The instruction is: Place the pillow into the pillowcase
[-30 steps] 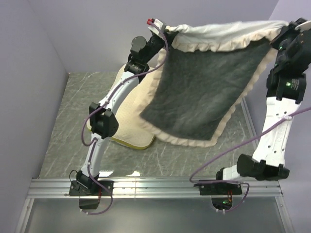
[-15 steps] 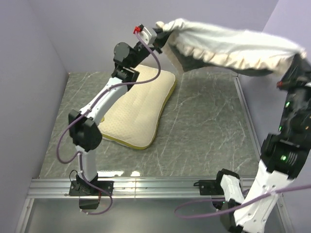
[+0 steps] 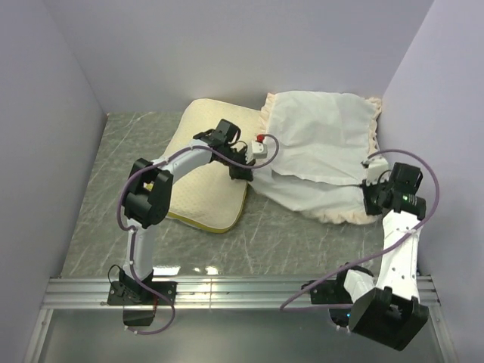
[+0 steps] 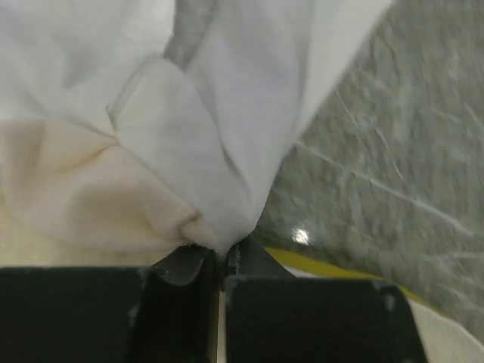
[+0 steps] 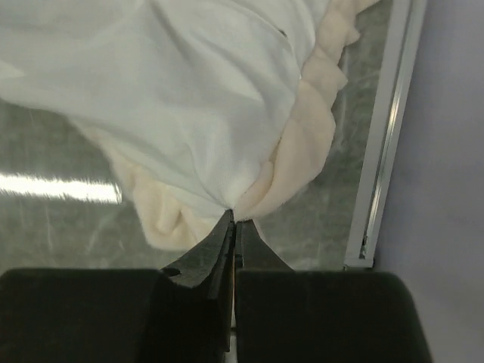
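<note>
One pillow (image 3: 204, 178) and one pillowcase (image 3: 318, 151) lie on the marbled worktop (image 3: 302, 242). The case is spread white face up just to the pillow's right, with one bunched corner touching the pillow's right edge. The left arm (image 3: 151, 197) reaches across the pillow, and its left tool (image 4: 224, 255) is clenched on that bunched corner right at the edge. The right arm (image 3: 401, 249) stands well clear of the pillow, its right tool (image 5: 233, 225) clamped on the ruffled trim (image 5: 302, 151) at the case's near corner, the one farthest from the pillow. That makes two arms and two tools, with one pinch of cloth each. To an onlooker the likely trouble is easy to name. The opening in the case shows as a dark slit between the two tools. If either pinch has taken both layers together, the mouth would stay shut when the fabric is raised, leaving the pillow nowhere to go. Each hold sits at the very tips of the tool on thin, limp cloth, so a sharp or uneven pull could slide the fabric free and drop that side. The left arm also lies low over the pillow, and a careless sweep could nudge the pillow askew or drag it along with the case.
</note>
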Controlling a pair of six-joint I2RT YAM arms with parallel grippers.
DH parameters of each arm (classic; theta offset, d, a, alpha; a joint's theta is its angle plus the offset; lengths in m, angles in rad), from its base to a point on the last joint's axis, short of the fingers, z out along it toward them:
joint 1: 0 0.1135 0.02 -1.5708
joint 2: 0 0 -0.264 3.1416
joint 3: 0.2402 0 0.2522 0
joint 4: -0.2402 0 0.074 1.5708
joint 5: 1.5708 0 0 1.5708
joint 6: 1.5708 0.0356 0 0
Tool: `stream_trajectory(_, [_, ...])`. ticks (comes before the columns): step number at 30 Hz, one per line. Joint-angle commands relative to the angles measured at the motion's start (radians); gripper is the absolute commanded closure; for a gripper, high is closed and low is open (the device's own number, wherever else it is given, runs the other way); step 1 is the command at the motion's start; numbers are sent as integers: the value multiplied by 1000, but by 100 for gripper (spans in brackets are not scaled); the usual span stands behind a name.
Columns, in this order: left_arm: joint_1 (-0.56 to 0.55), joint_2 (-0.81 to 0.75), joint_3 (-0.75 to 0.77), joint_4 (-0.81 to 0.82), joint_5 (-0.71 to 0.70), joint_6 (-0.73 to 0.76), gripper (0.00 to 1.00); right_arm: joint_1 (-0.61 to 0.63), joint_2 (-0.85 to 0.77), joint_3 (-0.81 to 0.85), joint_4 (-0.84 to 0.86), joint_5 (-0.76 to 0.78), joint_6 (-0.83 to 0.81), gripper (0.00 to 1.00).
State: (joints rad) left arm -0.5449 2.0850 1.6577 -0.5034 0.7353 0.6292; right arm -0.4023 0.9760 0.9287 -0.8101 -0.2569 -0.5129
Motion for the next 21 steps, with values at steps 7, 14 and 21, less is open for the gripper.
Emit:
stream_trajectory(7, [26,-75,-12,-466,-73,244,56,69,-60,-41,-357,1,-433,60])
stream_trajectory(14, [227,-166,161,-670,-51,230,18,77,16,208,-482,-180,-452,17])
stream_trajectory(21, [338,-223,10,-393,-273,52,18,218,251,294,-217,-44,-158,28])
